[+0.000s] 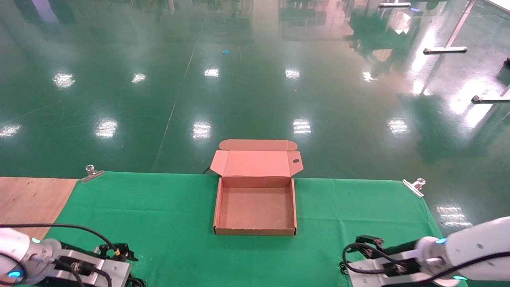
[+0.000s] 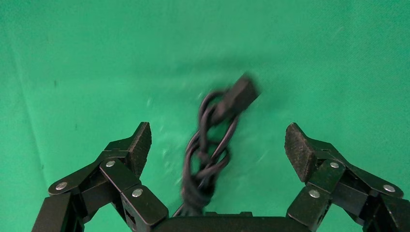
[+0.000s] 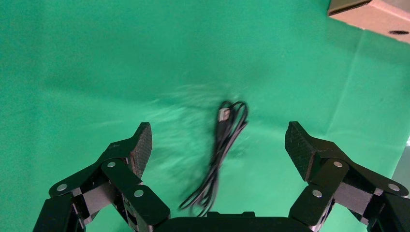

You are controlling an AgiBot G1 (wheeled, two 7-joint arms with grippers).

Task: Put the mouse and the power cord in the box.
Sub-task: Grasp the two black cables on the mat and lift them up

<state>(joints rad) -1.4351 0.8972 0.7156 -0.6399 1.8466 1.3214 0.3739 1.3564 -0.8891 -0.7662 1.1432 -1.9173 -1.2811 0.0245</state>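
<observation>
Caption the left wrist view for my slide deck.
Open left pincer hovering over a bundled black power cord on green cloth.

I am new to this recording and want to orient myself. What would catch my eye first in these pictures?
First, the open brown cardboard mailer box, empty, in the middle of the green cloth, its lid folded back. Next, a thin black bundled cable with a chunky plug lies on the cloth between the open left gripper's fingers. A thinner black looped cable lies likewise under the open right gripper.
</observation>
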